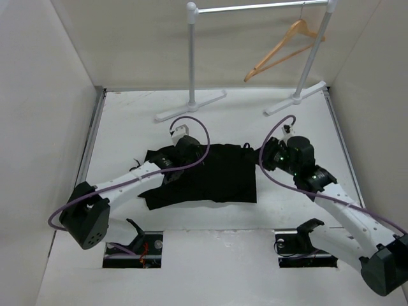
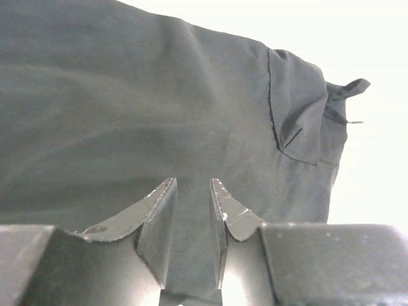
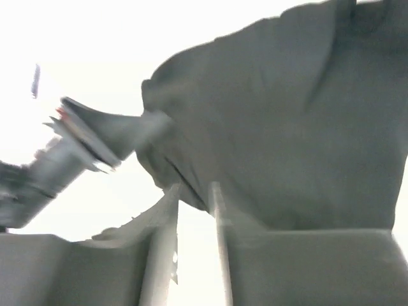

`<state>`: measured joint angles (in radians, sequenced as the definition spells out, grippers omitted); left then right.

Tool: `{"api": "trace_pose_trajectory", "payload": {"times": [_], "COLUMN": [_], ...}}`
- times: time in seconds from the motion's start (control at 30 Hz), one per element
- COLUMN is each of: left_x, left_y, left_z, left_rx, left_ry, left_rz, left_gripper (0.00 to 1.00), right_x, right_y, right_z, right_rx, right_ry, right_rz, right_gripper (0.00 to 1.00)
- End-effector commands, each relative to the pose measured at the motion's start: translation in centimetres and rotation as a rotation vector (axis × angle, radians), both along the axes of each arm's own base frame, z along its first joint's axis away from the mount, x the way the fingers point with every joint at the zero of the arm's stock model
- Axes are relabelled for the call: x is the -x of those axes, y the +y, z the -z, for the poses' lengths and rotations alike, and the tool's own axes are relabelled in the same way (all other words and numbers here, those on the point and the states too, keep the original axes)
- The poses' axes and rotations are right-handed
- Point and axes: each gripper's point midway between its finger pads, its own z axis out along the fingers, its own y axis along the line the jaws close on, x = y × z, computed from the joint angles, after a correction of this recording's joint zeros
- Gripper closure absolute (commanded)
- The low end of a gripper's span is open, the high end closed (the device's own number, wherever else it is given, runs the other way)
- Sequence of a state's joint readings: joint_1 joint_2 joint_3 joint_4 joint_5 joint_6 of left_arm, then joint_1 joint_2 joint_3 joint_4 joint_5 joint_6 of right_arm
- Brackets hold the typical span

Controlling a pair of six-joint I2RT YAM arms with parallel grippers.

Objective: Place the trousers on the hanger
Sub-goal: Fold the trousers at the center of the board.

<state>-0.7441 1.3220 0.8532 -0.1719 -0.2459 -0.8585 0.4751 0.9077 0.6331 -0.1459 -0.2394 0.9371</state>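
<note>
The trousers (image 1: pixel 220 175) lie flat between both grippers, long axis running from one to the other. The left gripper (image 2: pixel 191 183) sits over cloth, fingers narrowly apart; pinching or not, I cannot tell. The right gripper (image 3: pixel 194 186), jaws slightly apart, hovers by the trousers' far right corner. The hanger (image 1: pixel 284 48) hangs beyond it, upward, nearer the right arm, with the rail post (image 1: pixel 312 57) just beside.

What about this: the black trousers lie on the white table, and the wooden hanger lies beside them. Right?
Not quite. The trousers do lie on the table, but the hanger hangs from the metal rail at the back, apart from them. The top external view shows it.
</note>
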Motion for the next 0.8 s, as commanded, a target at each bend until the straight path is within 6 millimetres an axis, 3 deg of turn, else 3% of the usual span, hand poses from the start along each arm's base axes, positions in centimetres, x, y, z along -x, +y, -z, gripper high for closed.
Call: {"api": "trace_pose_trajectory", "payload": {"times": [0.0,0.1,0.2,0.3,0.4,0.5,0.6,0.77], "left_x": [-0.6,-1.1,-0.7,0.0,0.7,1.1,1.4,1.3], "left_y": [-0.2,3.3,4.9,5.5,6.0,6.7,7.0,6.3], "left_z": [2.0,5.9,7.7,8.0,8.0,7.6,6.6,3.1], "left_rx": [0.011,-0.024,-0.029,-0.025,-0.021,-0.016,-0.006,0.03], "left_ry": [0.005,0.063,0.098,0.098,0.094,0.09,0.081,0.038], "left_rz": [-0.008,-0.099,-0.127,-0.127,-0.128,-0.141,-0.141,-0.114], "left_gripper": [0.77,0.79,0.79,0.79,0.79,0.78,0.77,0.74], "right_x": [-0.9,-1.7,-2.3,-3.7,-4.8,-4.6,-3.7,-3.0], "right_y": [0.3,4.0,7.0,7.2,5.8,5.0,5.3,5.7], "right_z": [-0.1,1.3,5.0,10.2,14.5,16.3,14.8,7.0], "right_rx": [0.04,0.021,-0.002,-0.002,-0.016,-0.06,-0.098,-0.151], "right_ry": [0.027,0.018,0.046,0.117,0.194,0.238,0.222,0.11], "right_rz": [-0.045,-0.136,-0.198,-0.177,-0.123,-0.11,-0.142,-0.194], "right_gripper": [0.81,0.87,0.89,0.9,0.92,0.93,0.86,0.56]}}
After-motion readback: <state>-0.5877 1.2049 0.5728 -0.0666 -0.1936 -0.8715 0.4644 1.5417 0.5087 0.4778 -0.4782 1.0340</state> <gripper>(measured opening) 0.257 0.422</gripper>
